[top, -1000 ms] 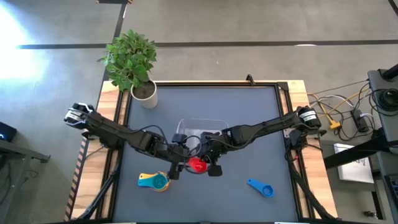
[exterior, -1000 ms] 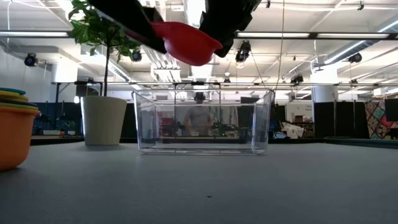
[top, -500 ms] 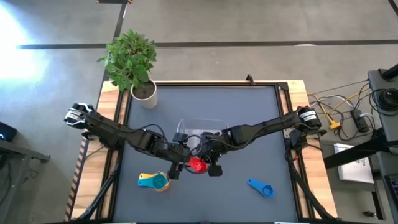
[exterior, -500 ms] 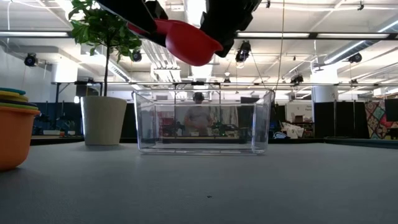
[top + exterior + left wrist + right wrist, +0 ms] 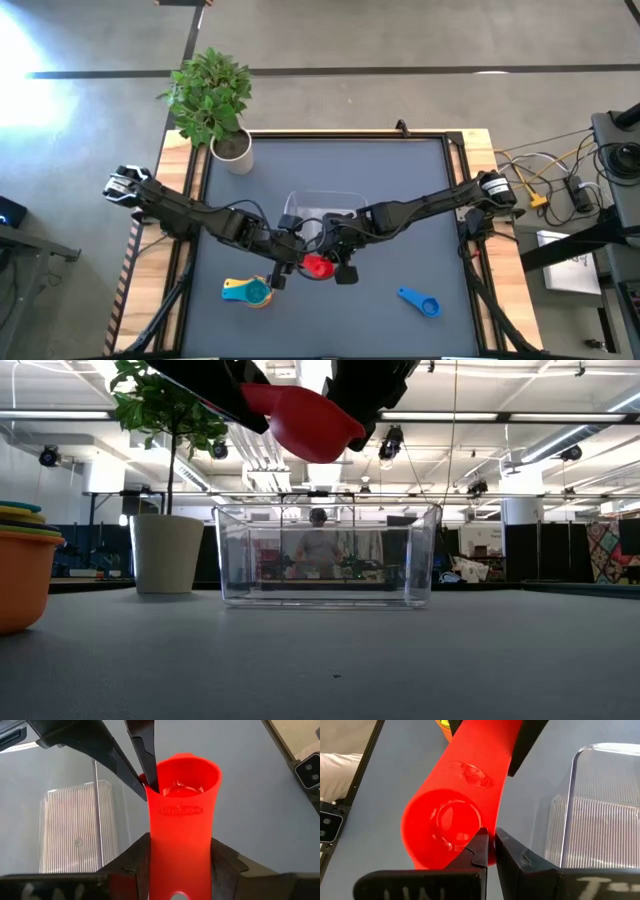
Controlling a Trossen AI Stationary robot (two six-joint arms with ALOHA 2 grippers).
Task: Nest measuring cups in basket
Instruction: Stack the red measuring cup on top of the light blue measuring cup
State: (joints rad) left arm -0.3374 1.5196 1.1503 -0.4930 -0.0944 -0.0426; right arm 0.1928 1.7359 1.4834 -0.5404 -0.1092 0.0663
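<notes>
The red measuring cup (image 5: 318,266) hangs in the air between both grippers, just on the near side of the clear basket (image 5: 322,206). My left gripper (image 5: 290,262) is shut on its handle. My right gripper (image 5: 338,258) is shut on its bowl. In the low view the red cup (image 5: 305,422) sits high above the table, in front of the basket (image 5: 325,555). A stack of cups, with yellow and light blue showing on top (image 5: 250,291), stands on the table nearer the left. A dark blue cup (image 5: 420,301) lies nearer the right. My left gripper (image 5: 180,857) pinches the red cup's handle (image 5: 180,845) between its two fingers, one on each long edge, coming down at a slant from the table's left along the handle. The cup is lifted clear, bowl pointing away. My right gripper (image 5: 491,845) grips the bowl's rim (image 5: 487,832), one finger inside the bowl and one outside, coming from the table's right.
A white plant pot (image 5: 232,150) with a green plant stands at the table's far left corner. The orange bottom of the stacked cups (image 5: 22,575) shows at the low view's left. Bare grey table lies near the front edge and right of the basket.
My right gripper has kept its hold; my left has closed further on the handle. The red cup has shifted only slightly: its handle end has come up a little, so it lies closer to level.
</notes>
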